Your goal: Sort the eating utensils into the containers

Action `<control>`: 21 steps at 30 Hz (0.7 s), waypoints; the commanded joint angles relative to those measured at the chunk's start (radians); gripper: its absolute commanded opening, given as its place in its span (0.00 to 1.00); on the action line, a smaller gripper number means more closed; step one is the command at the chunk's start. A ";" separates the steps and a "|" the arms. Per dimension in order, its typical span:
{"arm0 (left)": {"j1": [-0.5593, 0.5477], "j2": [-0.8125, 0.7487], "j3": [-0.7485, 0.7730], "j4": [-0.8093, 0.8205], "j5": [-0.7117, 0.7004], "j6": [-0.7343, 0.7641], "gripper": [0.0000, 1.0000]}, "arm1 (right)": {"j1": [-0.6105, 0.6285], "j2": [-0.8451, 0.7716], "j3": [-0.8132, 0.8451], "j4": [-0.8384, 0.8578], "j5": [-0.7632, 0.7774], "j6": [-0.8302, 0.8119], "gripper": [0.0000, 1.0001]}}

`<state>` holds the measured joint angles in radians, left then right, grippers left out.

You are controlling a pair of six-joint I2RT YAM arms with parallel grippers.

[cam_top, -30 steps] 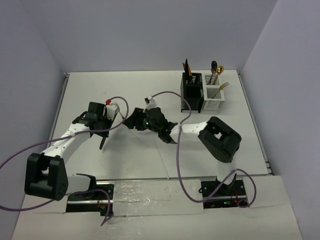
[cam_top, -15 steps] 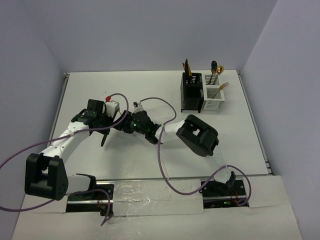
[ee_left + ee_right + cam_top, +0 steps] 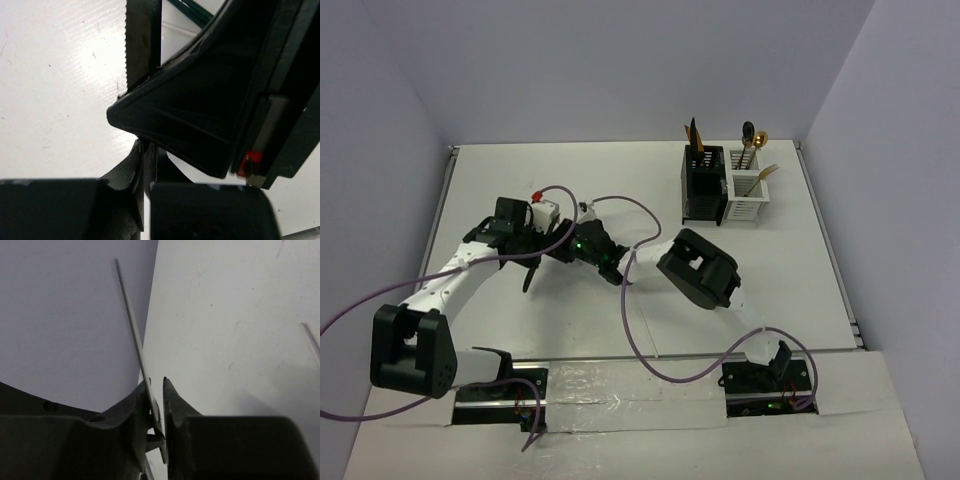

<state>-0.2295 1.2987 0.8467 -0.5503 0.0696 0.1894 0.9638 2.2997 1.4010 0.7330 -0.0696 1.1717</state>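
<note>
My left gripper (image 3: 534, 252) (image 3: 146, 165) is shut on a black knife (image 3: 142, 45) with a serrated blade, left of the table's middle. One dark end of the knife (image 3: 525, 287) pokes out below the gripper. My right gripper (image 3: 560, 248) (image 3: 157, 390) has reached across beside it. Its jaws are nearly together around the same knife (image 3: 131, 310), seen edge-on and slanting from one finger to the other. The black container (image 3: 702, 185) and the white container (image 3: 743, 197) stand joined at the back right, with gold and dark utensils (image 3: 750, 140) upright in them.
Purple cables (image 3: 650, 215) loop over the table between the two arms. The right arm's elbow (image 3: 698, 270) stretches across the middle. A thin pale stick (image 3: 311, 340) lies on the table at the right edge of the right wrist view. Walls (image 3: 620, 60) close in the back and sides.
My right arm has swung left across the table to the left gripper, and its jaws have narrowed around the knife. The left arm has barely moved.
</note>
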 commanded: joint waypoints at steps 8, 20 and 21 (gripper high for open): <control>-0.002 -0.003 0.095 -0.017 0.051 0.007 0.08 | 0.010 -0.098 -0.063 0.118 0.019 -0.076 0.00; -0.001 -0.173 0.376 -0.257 0.019 -0.008 0.99 | -0.215 -0.505 -0.100 -0.194 -0.110 -0.536 0.00; 0.001 -0.183 0.376 -0.258 0.010 -0.011 0.99 | -0.241 -0.528 -0.062 -0.245 -0.116 -0.573 0.00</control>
<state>-0.2291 1.1732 1.1664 -0.7418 0.0902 0.1902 0.8116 1.8942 1.2499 0.5797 -0.1478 0.7704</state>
